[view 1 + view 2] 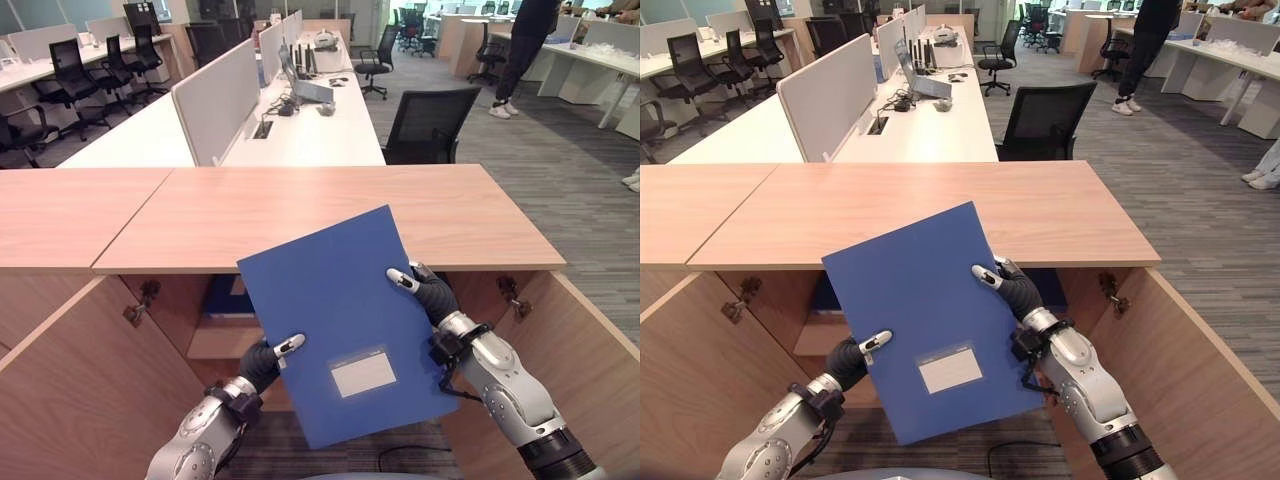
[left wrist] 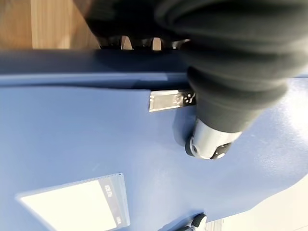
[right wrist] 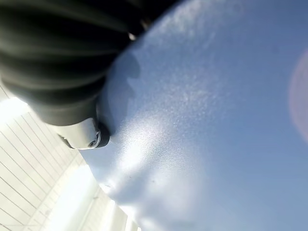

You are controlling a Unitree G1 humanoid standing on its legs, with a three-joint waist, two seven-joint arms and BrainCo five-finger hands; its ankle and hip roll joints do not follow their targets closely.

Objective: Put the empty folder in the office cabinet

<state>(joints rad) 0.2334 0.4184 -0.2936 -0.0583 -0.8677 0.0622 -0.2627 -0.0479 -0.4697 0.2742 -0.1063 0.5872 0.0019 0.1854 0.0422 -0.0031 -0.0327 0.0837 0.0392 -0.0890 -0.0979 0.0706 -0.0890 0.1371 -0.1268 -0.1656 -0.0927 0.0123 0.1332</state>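
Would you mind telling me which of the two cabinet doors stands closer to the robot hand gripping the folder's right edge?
The right cabinet door, beside the right robot hand pinching the blue folder at its right edge; the left cabinet door is nearer the left robot hand.

Blue folder, white label; light wood-grain cabinet.

The folder hangs in front of the open cabinet, tilted, between two hands. The left robot hand clamps its left edge, thumb on the front face; the right robot hand pinches its right edge higher up. Cabinet doors swing out on both sides. Inside, behind the folder, a shelf carries a stack of folders. Beyond the cabinet top runs a table with a divider, an office chair to its right. Far right, a person stands.
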